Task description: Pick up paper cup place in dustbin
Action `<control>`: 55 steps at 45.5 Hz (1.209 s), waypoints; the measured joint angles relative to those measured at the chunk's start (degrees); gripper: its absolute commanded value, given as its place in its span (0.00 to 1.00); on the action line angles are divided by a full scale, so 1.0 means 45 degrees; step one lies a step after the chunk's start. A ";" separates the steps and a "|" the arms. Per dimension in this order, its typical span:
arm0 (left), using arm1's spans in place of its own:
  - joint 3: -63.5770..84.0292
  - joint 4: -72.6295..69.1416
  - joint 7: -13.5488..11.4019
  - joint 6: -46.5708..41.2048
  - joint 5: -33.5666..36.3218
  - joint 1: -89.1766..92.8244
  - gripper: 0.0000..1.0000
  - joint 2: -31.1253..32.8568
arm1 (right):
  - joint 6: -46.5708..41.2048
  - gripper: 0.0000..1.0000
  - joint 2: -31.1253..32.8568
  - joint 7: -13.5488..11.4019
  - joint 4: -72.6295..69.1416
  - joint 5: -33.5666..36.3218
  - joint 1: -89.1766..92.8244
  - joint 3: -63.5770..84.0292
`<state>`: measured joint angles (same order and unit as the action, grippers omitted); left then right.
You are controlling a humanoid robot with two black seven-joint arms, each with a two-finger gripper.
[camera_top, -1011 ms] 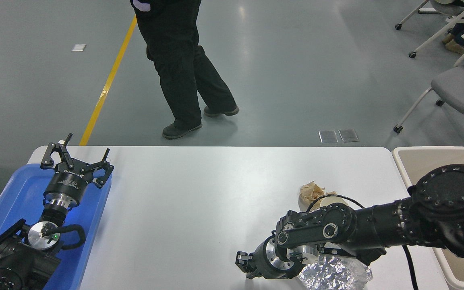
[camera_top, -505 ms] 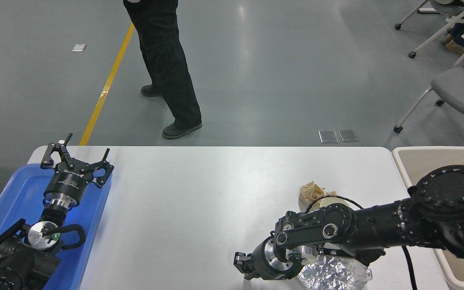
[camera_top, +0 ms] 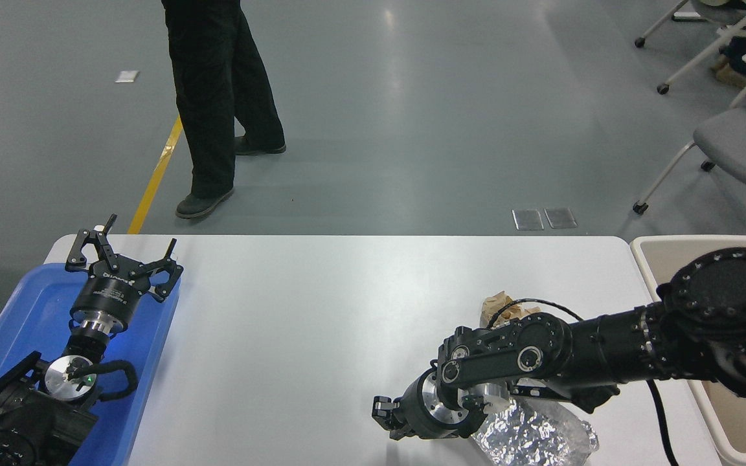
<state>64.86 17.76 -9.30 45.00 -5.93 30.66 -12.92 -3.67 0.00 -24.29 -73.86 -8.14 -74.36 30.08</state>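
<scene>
Head view: one white table (camera_top: pixel 321 310) spans the frame, its far edge straight with rounded corners. The middle and far parts of its top lie bare. One blue tray (camera_top: pixel 17 310) sits at the near left; the left pincer (camera_top: pixel 124 249) is parked over its far edge, fingers spread wide, gripping nothing. The right arm reaches in from the right edge across the near right of the table. The right pincer (camera_top: pixel 387 419) points left, low near the table's near edge; it is closed. One dustbin (camera_top: pixel 646 249) stands beside the table's right edge. One brown paper wad (camera_top: pixel 496 305) shows just beyond the arm; one foil tray (camera_top: pixel 535 437) lies under it. The paper cup is hidden, apparently behind the arm. One person (camera_top: pixel 217 97) stands on the floor beyond the far left.
</scene>
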 measured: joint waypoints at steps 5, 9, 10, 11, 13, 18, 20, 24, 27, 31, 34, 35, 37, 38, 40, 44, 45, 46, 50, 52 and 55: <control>0.0000 0.0000 0.0012 0.0000 0.0007 0.0003 0.99 0.0001 | -0.0238 0.00 0.0005 0.0186 -0.1091 0.0833 -0.1290 0.0626; 0.0000 0.0000 0.0014 0.0000 0.0009 0.0003 0.99 0.0000 | -0.0688 0.00 0.0146 0.0352 -0.1772 0.1352 -0.2205 0.1137; 0.0000 -0.0001 0.0014 0.0000 0.0009 0.0002 0.99 0.0000 | -0.0826 0.00 0.0199 0.0395 -0.1907 0.1469 -0.2449 0.1263; 0.0000 -0.0001 0.0015 0.0000 0.0009 -0.0001 0.99 0.0001 | -0.1089 0.00 0.0298 0.0466 -0.2078 0.1655 -0.2798 0.1448; 0.0000 -0.0001 0.0014 0.0000 0.0007 -0.0004 0.99 -0.0001 | -0.1466 0.00 0.0454 0.0544 -0.2303 0.1908 -0.3267 0.1701; 0.0000 0.0001 0.0013 0.0000 0.0000 -0.0010 0.99 0.0001 | -0.3040 0.00 0.1031 0.0770 -0.2796 0.2759 -0.4754 0.2532; 0.0000 -0.0001 0.0013 0.0000 -0.0004 -0.0011 0.99 0.0000 | -0.3598 0.00 0.1233 0.0816 -0.2913 0.3032 -0.5255 0.2824; 0.0000 0.0001 0.0012 0.0000 -0.0007 -0.0015 0.99 0.0002 | -0.5129 0.00 0.1727 0.0914 -0.3113 0.3703 -0.6551 0.3646; 0.0001 0.0000 0.0004 0.0000 -0.0008 -0.0016 0.99 0.0001 | -0.6173 0.00 0.2081 0.0962 -0.3219 0.4072 -0.7515 0.4243; 0.0006 -0.0001 -0.0008 0.0000 -0.0009 -0.0021 0.99 0.0001 | -0.7193 0.00 0.2426 0.1002 -0.3397 0.4424 -0.8746 0.4980; 0.0011 0.0000 -0.0012 0.0000 -0.0008 -0.0026 0.99 0.0001 | -0.7706 0.00 0.2606 0.1021 -0.3501 0.4602 -0.9611 0.5497; 0.0015 -0.0001 -0.0014 0.0000 -0.0012 -0.0025 0.99 0.0001 | -0.7854 0.00 0.2650 0.1025 -0.3532 0.4648 -0.9881 0.5668; 0.0020 -0.0003 -0.0014 0.0000 -0.0008 -0.0030 0.99 0.0000 | -0.8121 0.00 0.2747 0.1036 -0.3586 0.4742 -1.0476 0.6012; 0.0022 -0.0003 -0.0015 0.0000 -0.0011 -0.0033 0.99 0.0001 | -0.8217 0.00 0.2776 0.1041 -0.3603 0.4775 -1.0720 0.6158; 0.0025 -0.0007 -0.0016 0.0000 -0.0008 -0.0040 0.99 0.0000 | -0.8417 0.00 0.2844 0.1049 -0.3650 0.4846 -1.1272 0.6480; 0.0032 -0.0013 -0.0021 0.0000 -0.0009 -0.0045 0.99 0.0000 | -0.8673 0.00 0.2948 0.1057 -0.3708 0.4945 -1.2207 0.7049; 0.0033 -0.0013 -0.0022 0.0000 -0.0008 -0.0045 0.99 0.0001 | -0.8737 0.00 0.2984 0.1062 -0.3724 0.4986 -1.2493 0.7241; 0.0033 -0.0015 -0.0022 0.0000 -0.0008 -0.0048 0.99 0.0001 | -0.8777 0.00 0.3023 0.1064 -0.3730 0.5010 -1.2692 0.7358; 0.0035 -0.0017 -0.0022 0.0000 -0.0008 -0.0050 0.99 0.0000 | -0.8913 0.00 0.3235 0.1067 -0.3758 0.5212 -1.3514 0.7897; 0.0037 -0.0017 -0.0023 0.0000 -0.0008 -0.0051 0.99 0.0001 | -0.8974 0.00 0.3352 0.1073 -0.3773 0.5350 -1.3990 0.8165; 0.0037 -0.0017 -0.0023 0.0000 -0.0009 -0.0051 0.99 0.0001 | -0.9025 0.00 0.3458 0.1072 -0.3785 0.5499 -1.4547 0.8467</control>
<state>65.03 17.68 -9.40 45.00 -5.97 30.43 -12.92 -44.28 15.56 -19.46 -90.89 16.60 -139.82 68.18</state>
